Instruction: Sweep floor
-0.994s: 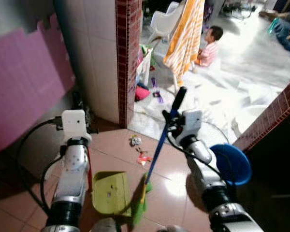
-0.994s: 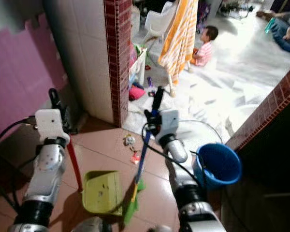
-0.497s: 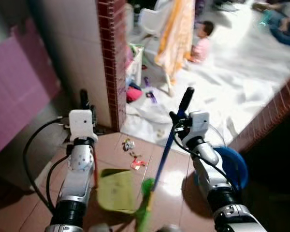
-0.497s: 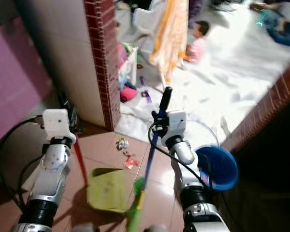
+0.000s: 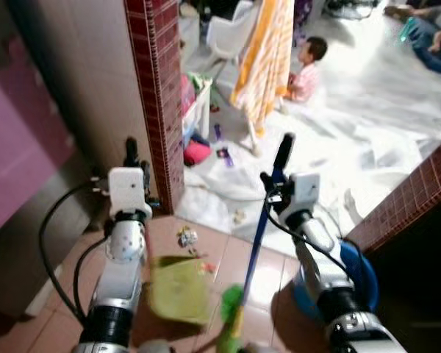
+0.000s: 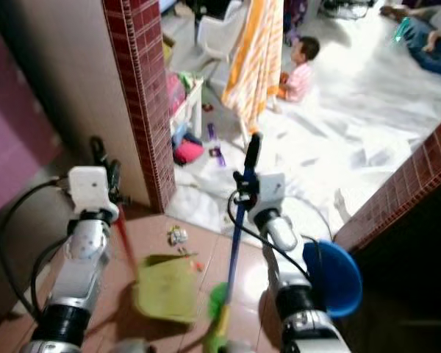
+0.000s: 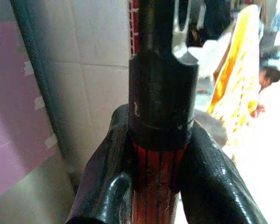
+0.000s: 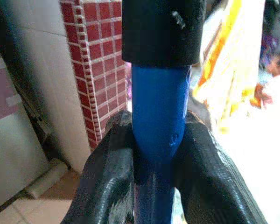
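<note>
On the tiled floor (image 5: 66, 294), right pincer (image 8: 158, 154) clamps the broom (image 5: 261, 235), left pincer (image 7: 154, 168) the dustpan (image 5: 178, 290).

The robot's head camera has swung toward the doorway, so the pink wall panel has slid off toward the left edge. The green plastic dustpan (image 5: 178, 290) now sits closer to the scraps of litter (image 5: 185, 236) on the brown tiles, and the broom's green bristle head (image 5: 231, 303) has moved slightly away from it.
</note>
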Robot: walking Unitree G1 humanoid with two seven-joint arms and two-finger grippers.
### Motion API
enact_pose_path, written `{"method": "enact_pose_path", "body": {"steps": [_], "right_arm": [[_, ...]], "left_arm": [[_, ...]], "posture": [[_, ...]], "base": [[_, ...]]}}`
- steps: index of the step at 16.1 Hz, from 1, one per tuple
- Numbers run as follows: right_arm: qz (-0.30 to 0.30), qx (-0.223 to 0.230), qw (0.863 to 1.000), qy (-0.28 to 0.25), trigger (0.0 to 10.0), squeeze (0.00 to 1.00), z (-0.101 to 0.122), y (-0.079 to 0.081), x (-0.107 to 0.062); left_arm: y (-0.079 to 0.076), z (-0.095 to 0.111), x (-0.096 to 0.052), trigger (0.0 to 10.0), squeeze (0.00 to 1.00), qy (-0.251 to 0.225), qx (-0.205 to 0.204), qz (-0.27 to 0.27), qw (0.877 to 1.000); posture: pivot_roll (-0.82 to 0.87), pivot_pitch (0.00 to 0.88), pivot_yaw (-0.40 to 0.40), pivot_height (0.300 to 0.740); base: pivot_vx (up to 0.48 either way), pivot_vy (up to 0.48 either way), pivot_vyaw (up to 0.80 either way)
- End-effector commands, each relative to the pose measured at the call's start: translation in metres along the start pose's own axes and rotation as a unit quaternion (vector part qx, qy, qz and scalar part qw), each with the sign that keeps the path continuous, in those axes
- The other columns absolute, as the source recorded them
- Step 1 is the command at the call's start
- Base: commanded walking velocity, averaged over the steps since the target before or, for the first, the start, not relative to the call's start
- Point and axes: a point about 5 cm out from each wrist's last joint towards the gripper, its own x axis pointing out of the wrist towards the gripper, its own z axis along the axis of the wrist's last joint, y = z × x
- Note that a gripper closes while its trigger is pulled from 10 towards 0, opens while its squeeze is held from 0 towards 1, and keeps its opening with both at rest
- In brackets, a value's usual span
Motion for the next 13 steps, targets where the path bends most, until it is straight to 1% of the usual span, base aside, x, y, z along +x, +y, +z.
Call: {"method": "enact_pose_path", "body": {"steps": [1,2,3,5,7,8,10,11,13], "right_arm": [[0.010,-0.001,0.999,-0.041,10.0,0.00,0.017,0.008,0.010],[0.009,-0.010,0.999,-0.043,10.0,0.00,0.020,0.007,0.012],[0.007,-0.031,0.998,-0.047,10.0,0.00,0.023,0.005,0.014],[0.002,-0.054,0.997,-0.058,10.0,0.00,0.029,0.004,0.017],[0.000,-0.064,0.995,-0.072,10.0,0.00,0.037,0.003,0.022],[-0.001,-0.065,0.994,-0.091,10.0,0.00,0.046,0.002,0.025],[0.004,-0.063,0.993,-0.097,10.0,0.00,0.049,0.001,0.026],[0.002,-0.077,0.991,-0.110,10.0,0.00,0.052,0.001,0.025],[0.001,-0.086,0.989,-0.119,10.0,0.00,0.053,0.002,0.024]], "left_arm": [[0.007,0.014,0.005,10.0,0.00,-0.035,0.010,0.007,0.999],[0.006,0.015,0.005,10.0,0.00,-0.036,0.010,0.007,0.999],[0.006,0.015,0.004,10.0,0.00,-0.037,0.011,0.008,0.999],[0.005,0.016,0.004,10.0,0.00,-0.039,0.012,0.010,0.999],[0.004,0.017,0.004,10.0,0.00,-0.040,0.012,0.011,0.999],[0.002,0.017,0.003,10.0,0.00,-0.041,0.013,0.009,0.999],[0.001,0.017,0.003,10.0,0.00,-0.041,0.015,0.008,0.999],[0.000,0.016,0.002,10.0,0.00,-0.039,0.017,0.005,0.999],[-0.001,0.015,0.002,10.0,0.00,-0.037,0.022,0.003,0.999]], "posture": [[0.00,0.000,-0.060,0.740],[0.00,0.000,-0.060,0.740],[0.00,0.000,-0.061,0.740],[0.00,0.000,-0.060,0.740],[-0.01,0.000,-0.061,0.740],[-0.01,0.000,-0.061,0.740],[-0.01,0.000,-0.061,0.740],[-0.01,0.000,-0.061,0.740],[0.00,0.000,-0.061,0.740]], "base": [[0.398,0.270,0.00],[0.398,0.266,0.00],[0.398,0.266,0.00],[0.398,0.270,0.00],[0.398,0.266,0.00],[0.424,0.000,0.00],[0.452,0.000,0.00],[0.480,0.000,0.00],[0.476,0.000,0.00]]}}
